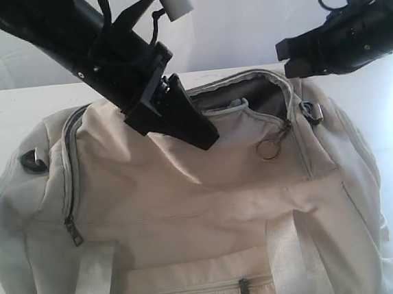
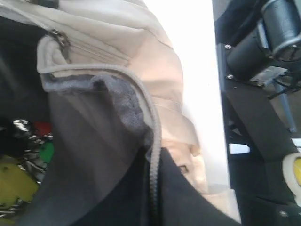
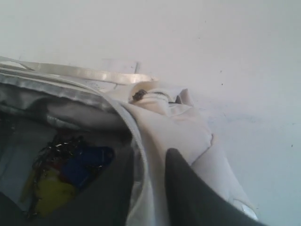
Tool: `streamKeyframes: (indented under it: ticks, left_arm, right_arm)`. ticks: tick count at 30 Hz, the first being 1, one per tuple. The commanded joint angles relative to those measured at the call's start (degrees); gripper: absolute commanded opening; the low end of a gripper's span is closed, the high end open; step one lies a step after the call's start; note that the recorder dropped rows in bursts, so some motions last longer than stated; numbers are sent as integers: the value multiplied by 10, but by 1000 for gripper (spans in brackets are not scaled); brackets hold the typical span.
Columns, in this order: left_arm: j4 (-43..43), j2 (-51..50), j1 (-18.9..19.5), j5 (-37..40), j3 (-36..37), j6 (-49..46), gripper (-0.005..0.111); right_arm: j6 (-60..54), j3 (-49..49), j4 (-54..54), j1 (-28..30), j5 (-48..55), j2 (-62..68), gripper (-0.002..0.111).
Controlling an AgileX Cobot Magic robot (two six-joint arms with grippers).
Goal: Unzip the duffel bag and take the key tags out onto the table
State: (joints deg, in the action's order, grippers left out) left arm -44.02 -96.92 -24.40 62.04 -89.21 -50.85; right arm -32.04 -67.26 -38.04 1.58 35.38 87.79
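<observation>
The cream duffel bag [image 1: 188, 209] fills the front of the white table [image 1: 14, 108], its top zip drawn open onto dark lining. My left gripper [image 1: 206, 136] is shut on the near rim of that opening; the grey zip edge runs between its jaws [image 2: 154, 160]. At the opening's right end sits my right gripper [image 1: 289, 60]. Its fingers stand apart just above the bag's rim [image 3: 188, 136]. The key tags [image 3: 70, 172] lie inside on the lining, blue and yellow, and the left wrist view shows the key tags [image 2: 19, 181] as yellow, green and red.
A zip pull with a metal ring [image 1: 269, 147] hangs on the bag's top. A second zip pull [image 1: 73, 230] and a black strap ring [image 1: 32, 161] sit at its left end. A pale handle [image 1: 288, 249] crosses the front. Bare table [image 3: 235, 56] lies beyond the bag.
</observation>
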Motion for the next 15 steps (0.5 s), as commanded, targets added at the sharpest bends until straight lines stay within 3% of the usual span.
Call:
streamKeyframes:
  ticks: [1, 5, 9, 15]
  left_arm:
    - [11, 4, -3, -93, 4, -2, 0]
    - [13, 4, -3, -169, 4, -2, 0]
    - [13, 4, -3, -183, 4, -6, 0]
    - [12, 10, -3, -191, 4, -6, 0]
  right_arm:
    - [-9, -16, 4, 2, 49, -66, 50]
    - [-6, -13, 1, 2, 134, -124, 52]
    - [-10, 22, -45, -1, 236, -166, 52]
    - [-12, 146, -59, -33, 175, -187, 52]
